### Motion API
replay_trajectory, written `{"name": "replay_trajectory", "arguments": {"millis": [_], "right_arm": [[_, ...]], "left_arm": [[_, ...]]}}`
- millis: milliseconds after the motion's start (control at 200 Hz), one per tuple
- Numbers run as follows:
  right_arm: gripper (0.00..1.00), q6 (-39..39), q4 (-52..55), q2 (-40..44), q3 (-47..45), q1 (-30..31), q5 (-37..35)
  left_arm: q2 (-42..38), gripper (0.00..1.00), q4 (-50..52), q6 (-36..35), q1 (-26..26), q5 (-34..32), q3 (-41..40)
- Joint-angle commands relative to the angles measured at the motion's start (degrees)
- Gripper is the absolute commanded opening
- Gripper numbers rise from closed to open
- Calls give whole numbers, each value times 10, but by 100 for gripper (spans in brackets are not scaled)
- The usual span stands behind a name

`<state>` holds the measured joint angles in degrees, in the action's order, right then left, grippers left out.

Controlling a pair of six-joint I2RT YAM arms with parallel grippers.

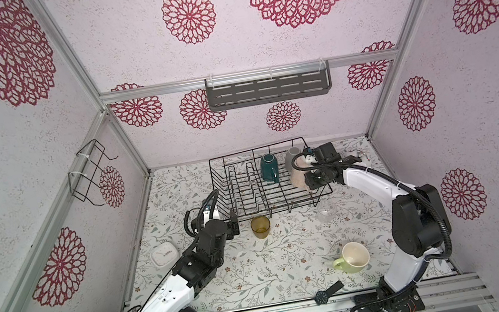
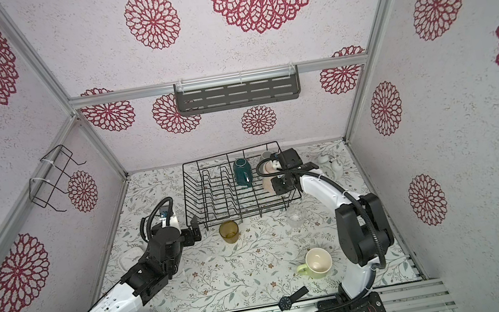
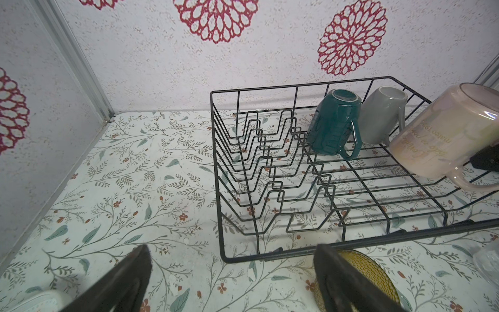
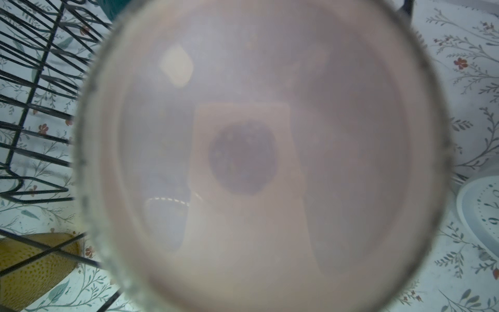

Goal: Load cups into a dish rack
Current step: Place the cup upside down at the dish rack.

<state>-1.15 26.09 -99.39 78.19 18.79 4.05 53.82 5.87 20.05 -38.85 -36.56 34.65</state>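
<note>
**Claws**
- Left claw: we record the fingers wide apart and empty. It is raised over the tabletop, at the near left corner of the dish rack. The left wrist view shows both fingertips with bare floral surface between them.
- Right claw: we record it clamped on the pink mug. Its fingers are mostly hidden behind the mug, so we cannot tell where they grip.

**Cups in or over the rack**
- Pink mug: held mouth-down and tilted over the rack's flat wire floor. We cannot tell whether its rim touches the wires. Its base fills most of the right wrist view.
- Dark teal mug: inverted inside the rack, just left of the right claw's load and well beyond the left claw.
- Grey mug: inverted in the rack's far corner, just behind the pink mug and beside the teal one.

**Cups on the tabletop, outside the rack**
- Amber tumbler: upright, just to the right of the left claw, near the rack's front wire.
- Clear glass: nearer the robot than the right claw, well apart from the left claw.
- Light green mug: mouth up, near the right arm's base, well apart from both claws.

**Sundries**
- White square clock: left of and nearer the robot than the left claw.
- Wristwatch: at the tabletop's front edge.
</note>
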Motion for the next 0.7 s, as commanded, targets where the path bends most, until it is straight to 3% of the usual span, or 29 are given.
{"name": "replay_trajectory", "arguments": {"millis": [0,420,691], "right_arm": [[0,-9,-60,1,32,-3,-12],[0,-15,-32,-53,60,-9,-35],[3,-21,-29,-68,71,-13,-48]], "left_arm": [[1,97,-9,9,4,0,-1],[4,97,8,6,4,17,-2],[20,98,29,4,4,95,10]]}}
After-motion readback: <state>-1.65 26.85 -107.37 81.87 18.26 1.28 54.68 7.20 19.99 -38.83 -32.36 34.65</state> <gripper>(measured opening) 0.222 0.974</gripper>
